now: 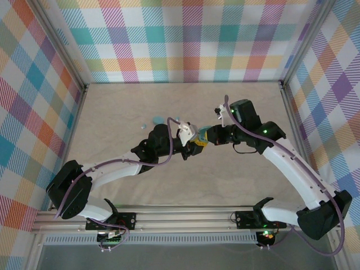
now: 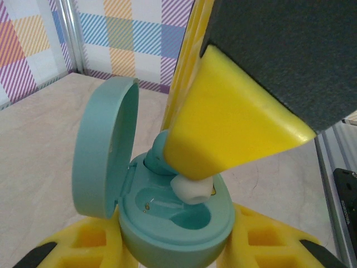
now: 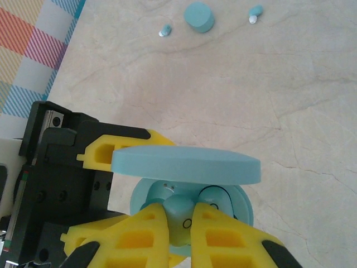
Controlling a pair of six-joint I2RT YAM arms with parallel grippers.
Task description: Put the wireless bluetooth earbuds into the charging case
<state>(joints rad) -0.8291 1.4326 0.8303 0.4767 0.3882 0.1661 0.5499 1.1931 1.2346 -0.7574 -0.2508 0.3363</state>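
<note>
The left arm (image 1: 112, 169) reaches from its base, low and left of the charging case (image 2: 173, 229), across the counter (image 1: 185, 185) with its elbow bent. The left gripper (image 1: 193, 143) is closed on the base of the case, one yellow finger on either side. The case is held above the counter, its lid (image 2: 103, 148) swung open and standing upright.

The right arm (image 1: 292, 163) rises from its base, low and right of the case, then folds at a joint beyond the case and to its right. From there it comes back toward the case, so the two grippers meet head-on there. The right gripper (image 3: 179, 218) is clamped tight on one earbud (image 2: 187, 190). The earbud's pale tip points into a well of the case, and its blue-green body touches the well's rim.

To the left of the held case, a second case (image 3: 199, 17) lies closed on the counter. A loose earbud (image 3: 165, 30) lies on one side of it and another loose earbud (image 3: 255, 12) on the other.
</note>
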